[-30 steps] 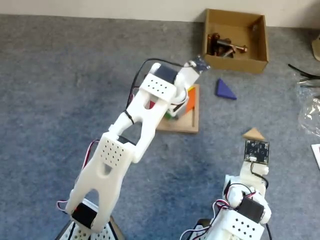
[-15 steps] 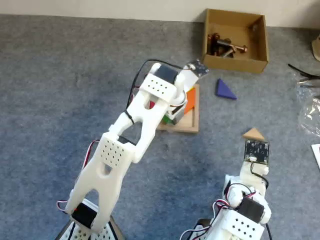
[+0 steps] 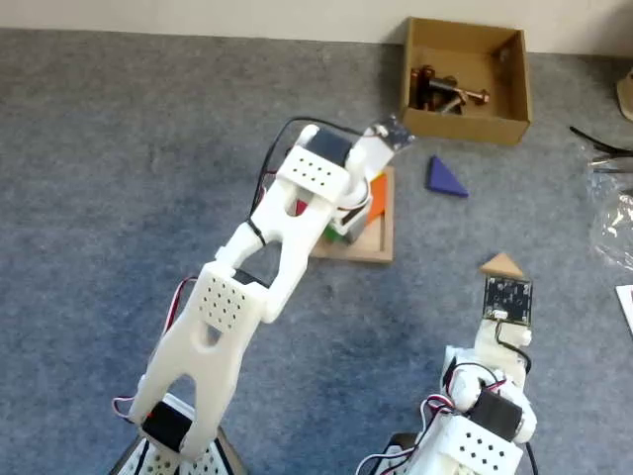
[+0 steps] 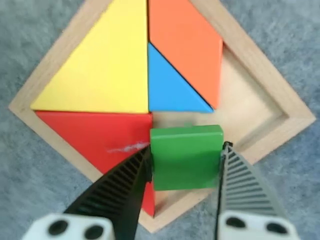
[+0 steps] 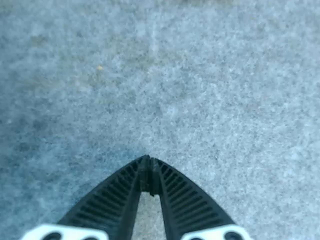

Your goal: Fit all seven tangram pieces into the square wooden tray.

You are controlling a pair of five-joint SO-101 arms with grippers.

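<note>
Left end effector (image 4: pixel 186 149) grips green square (image 4: pixel 186 162) between fingertips, over tray (image 4: pixel 296 118), beside red triangle (image 4: pixel 92 132); right end effector (image 5: pixel 148 161) closed.

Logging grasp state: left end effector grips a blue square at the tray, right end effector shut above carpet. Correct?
Not quite: the square in the left end effector is green, per the left wrist view. The rest stands: at the tray, right end effector shut above carpet.

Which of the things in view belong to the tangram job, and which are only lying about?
Job: tray, yellow triangle, orange piece, light blue triangle, red triangle, green square in the left gripper, dark blue triangle, tan triangle.
Lying about: cardboard box with metal parts, plastic bag, cables.
</note>
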